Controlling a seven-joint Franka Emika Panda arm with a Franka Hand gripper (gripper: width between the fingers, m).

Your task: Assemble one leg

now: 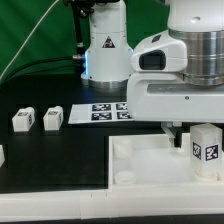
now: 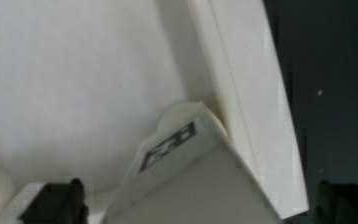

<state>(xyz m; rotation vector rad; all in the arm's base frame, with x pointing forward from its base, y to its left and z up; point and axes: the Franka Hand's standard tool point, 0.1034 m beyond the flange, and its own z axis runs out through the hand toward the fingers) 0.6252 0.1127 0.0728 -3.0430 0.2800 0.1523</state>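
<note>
A white leg (image 1: 207,147) with a black-and-white tag stands upright on the large white tray-like part (image 1: 140,160), near its corner at the exterior view's right. My gripper (image 1: 190,133) hangs over this leg, with one dark finger (image 1: 172,129) showing beside it. In the wrist view the leg (image 2: 197,160) sits between the two dark fingertips (image 2: 57,200), with a small gap on each side. The gripper (image 2: 199,205) is open around the leg and does not grip it. The leg stands against the tray's raised rim (image 2: 240,60).
Two more legs (image 1: 23,120) (image 1: 53,117) lie on the black table at the exterior view's left, and part of another (image 1: 2,155) shows at the edge. The marker board (image 1: 105,110) lies to the right of them. The robot base (image 1: 105,45) stands at the back.
</note>
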